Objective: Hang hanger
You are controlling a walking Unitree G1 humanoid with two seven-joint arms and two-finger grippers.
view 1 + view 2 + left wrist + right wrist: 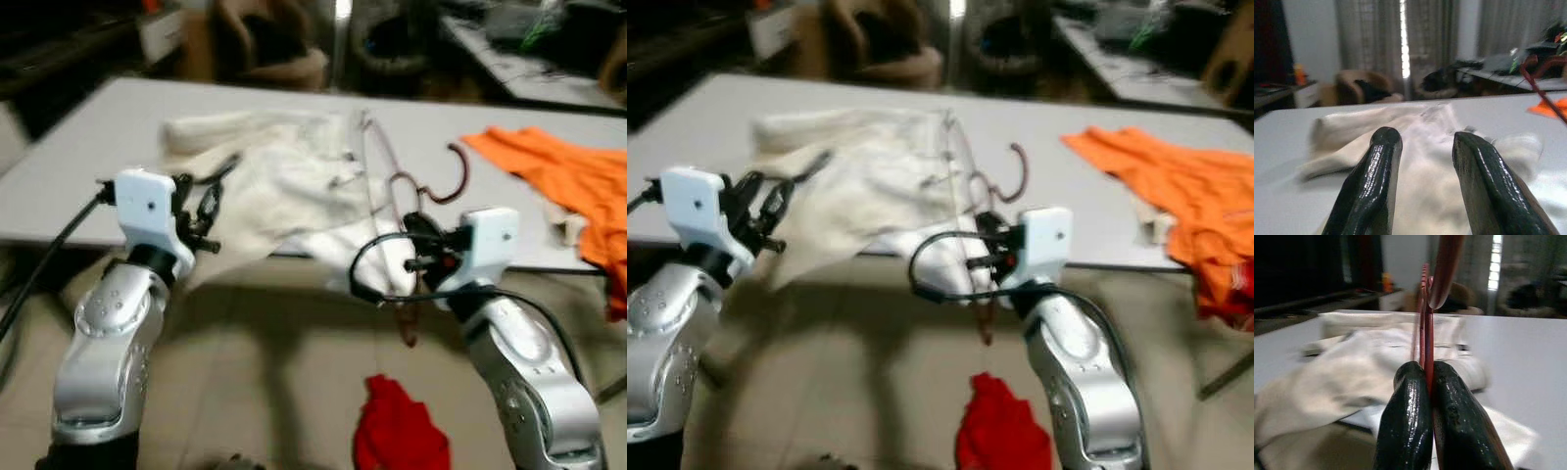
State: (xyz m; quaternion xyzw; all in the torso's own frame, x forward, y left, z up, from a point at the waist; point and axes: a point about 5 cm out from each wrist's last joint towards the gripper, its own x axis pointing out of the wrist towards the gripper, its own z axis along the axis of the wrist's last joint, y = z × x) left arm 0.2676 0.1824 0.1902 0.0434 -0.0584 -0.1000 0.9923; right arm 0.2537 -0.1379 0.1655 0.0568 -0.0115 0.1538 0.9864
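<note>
Two fingers of the right gripper (pixel 1426 382) pinch the hanger (pixel 397 211), lifting it for hanging. Left gripper (pixel 1422 147) sits open and empty, with the shirt (pixel 284 186) just ahead.

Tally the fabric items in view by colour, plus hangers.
Cream/white garment: 1, on the table
Orange garment: 1, on the table
Red cloth: 2, one on the floor, one hanging at the table's right edge
Red hanger: 1, in the right claw
Total: 5

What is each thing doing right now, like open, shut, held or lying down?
Right gripper: shut on the hanger.
Hanger: held, tilted up above the table edge.
Left gripper: open, holding nothing.
Cream garment: lying crumpled on the table.
Orange cloth: spread on the table.
Red cloths: one lying on the floor, one hanging at the table's right edge.
</note>
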